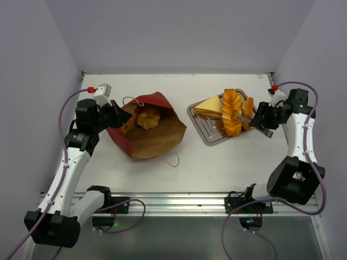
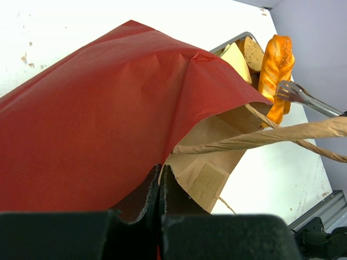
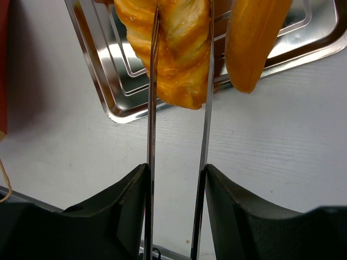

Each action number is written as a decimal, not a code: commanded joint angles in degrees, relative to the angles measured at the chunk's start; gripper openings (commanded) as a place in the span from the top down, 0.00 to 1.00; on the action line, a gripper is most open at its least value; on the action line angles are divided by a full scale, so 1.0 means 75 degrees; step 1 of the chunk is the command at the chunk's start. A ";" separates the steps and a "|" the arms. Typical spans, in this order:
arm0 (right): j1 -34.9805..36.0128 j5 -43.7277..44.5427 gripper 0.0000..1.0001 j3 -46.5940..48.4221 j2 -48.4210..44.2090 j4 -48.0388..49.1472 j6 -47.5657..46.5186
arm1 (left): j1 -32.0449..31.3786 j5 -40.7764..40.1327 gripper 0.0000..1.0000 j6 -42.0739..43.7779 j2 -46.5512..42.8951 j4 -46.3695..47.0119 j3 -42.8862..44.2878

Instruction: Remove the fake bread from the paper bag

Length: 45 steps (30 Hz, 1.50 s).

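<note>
Top camera overhead, whole table (image 1: 217, 162); wrist cameras close, low, both share tray (image 3: 108, 81).

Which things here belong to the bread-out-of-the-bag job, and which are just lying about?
Job:
- paper bag, its edge held by the left gripper
- roll inside it
- braided loaf between the tongs, held by the right gripper
- sandwich and smooth roll on the tray

Just there:
- arm cables
- metal rail at the near edge
</note>
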 commanded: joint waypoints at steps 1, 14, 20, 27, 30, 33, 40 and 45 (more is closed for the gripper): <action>-0.0055 -0.0380 0.51 0.0409 -0.0302 0.0347 -0.0097 | 0.0018 0.0029 1.00 0.0159 -0.0095 0.0042 0.0194; -0.0067 -0.0427 0.50 0.0410 -0.0232 0.0406 -0.0109 | 0.0018 0.0017 1.00 0.0159 -0.0071 0.0007 0.0252; -0.0078 -0.0474 0.49 0.0386 -0.0209 0.0441 -0.0097 | 0.0018 0.0029 1.00 0.0159 -0.0048 -0.0005 0.0288; -0.0078 -0.0509 0.49 0.0374 -0.0243 0.0488 -0.0097 | 0.0029 0.0029 1.00 0.0171 -0.0071 -0.0017 0.0288; -0.0067 -0.0661 0.49 0.0386 -0.0290 0.0488 -0.0109 | 0.0018 0.0029 1.00 0.0171 -0.0071 -0.0029 0.0299; -0.0078 -0.1117 0.50 0.0386 -0.0477 0.0500 -0.0261 | 0.0018 0.0076 1.00 0.0194 -0.0083 -0.0029 0.0323; -0.0020 -0.2641 0.57 0.0701 -0.0947 -0.0155 -0.1432 | 0.0018 0.0216 1.00 0.0253 -0.0059 -0.0017 0.0323; 0.0436 -0.3216 0.65 0.1053 -0.1133 -0.0835 -0.2194 | 0.0018 0.0252 1.00 0.0159 0.0046 0.0018 0.0428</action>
